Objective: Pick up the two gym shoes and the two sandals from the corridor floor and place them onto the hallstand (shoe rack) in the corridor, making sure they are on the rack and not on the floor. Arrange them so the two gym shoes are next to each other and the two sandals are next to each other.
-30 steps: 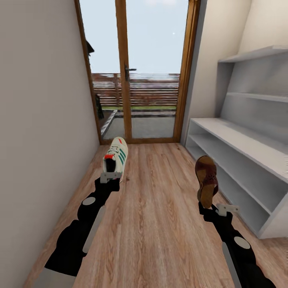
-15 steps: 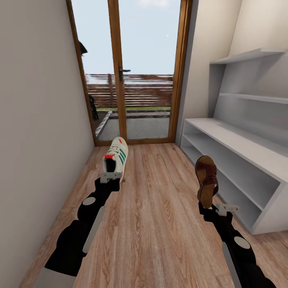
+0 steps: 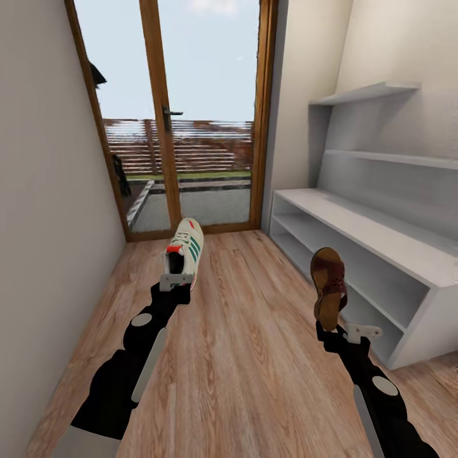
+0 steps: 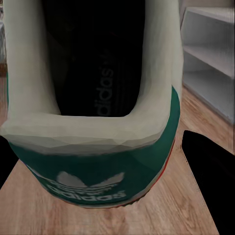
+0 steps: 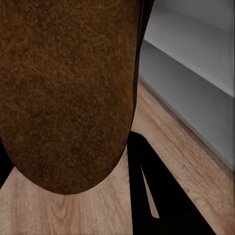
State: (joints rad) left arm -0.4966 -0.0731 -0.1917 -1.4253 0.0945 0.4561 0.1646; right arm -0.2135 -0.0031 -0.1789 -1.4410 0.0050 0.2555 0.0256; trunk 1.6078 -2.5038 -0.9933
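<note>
Head view: the left gripper (image 3: 176,280) has its fingers closed on the heel of a gym shoe (image 3: 184,250), held above the corridor floor (image 3: 242,356) with its toe pointing to 12 o'clock, toward the glass door (image 3: 184,121). The white upper, green stripes and red-orange heel accent all show. The right gripper (image 3: 340,331) has its fingers clamped on the heel end of a sandal (image 3: 328,286), which stands nearly upright with its toe end up, strap side facing 3 o'clock and tan sole edge toward 9 o'clock. The hallstand (image 3: 381,242) runs along the wall from 1 to 4 o'clock, with a wide white surface, low shelf openings beneath and staggered wall shelves above. The sandal hangs just beside its front edge, off the floor and not on the rack.

Left wrist view: the gym shoe (image 4: 93,98) is seen heel-first, with its dark inside open and the green heel tab with white logo near the camera. Plank floor lies beneath, and the hallstand (image 4: 210,63) is off to one side.

Right wrist view: the sandal (image 5: 68,93) shows its brown grainy sole, close up. The hallstand (image 5: 196,73) is beyond it, with floor planks below.
</note>
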